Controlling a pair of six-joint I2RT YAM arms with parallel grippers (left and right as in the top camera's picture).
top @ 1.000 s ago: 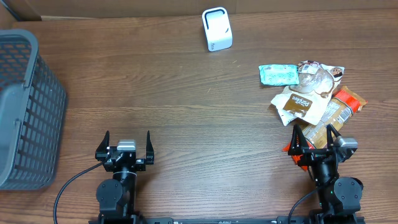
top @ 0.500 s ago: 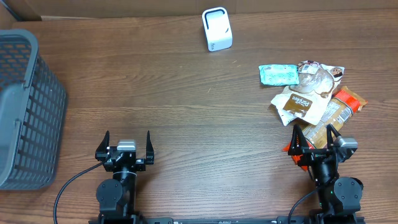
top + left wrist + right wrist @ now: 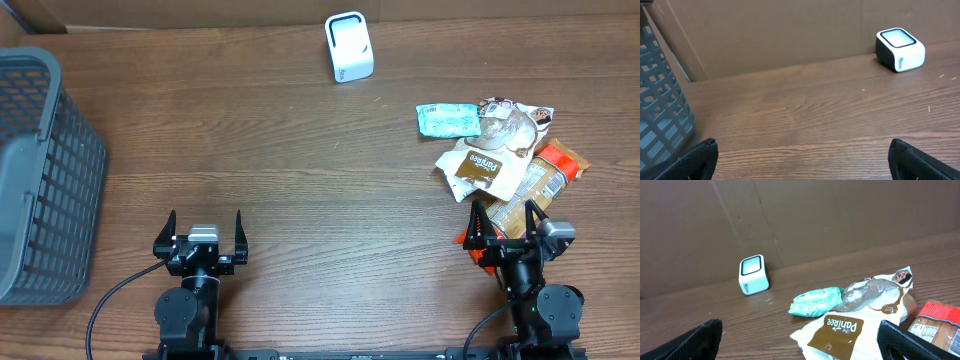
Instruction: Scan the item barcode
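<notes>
The left pincer [image 3: 204, 221] and right pincer [image 3: 503, 213] gape wide, empty, at the table's [image 3: 300, 150] near edge; snack packets [image 3: 495, 150] lie just beyond the right one; scanner [image 3: 349, 47] stands at the far edge.

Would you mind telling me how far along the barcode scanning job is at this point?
Nothing looks done: the snack packets lie piled at the right, none near the white scanner at the far edge. Nothing is in hand: the left gripper and right gripper are both open and empty. Left: pick a packet, show its barcode to the scanner.
</notes>
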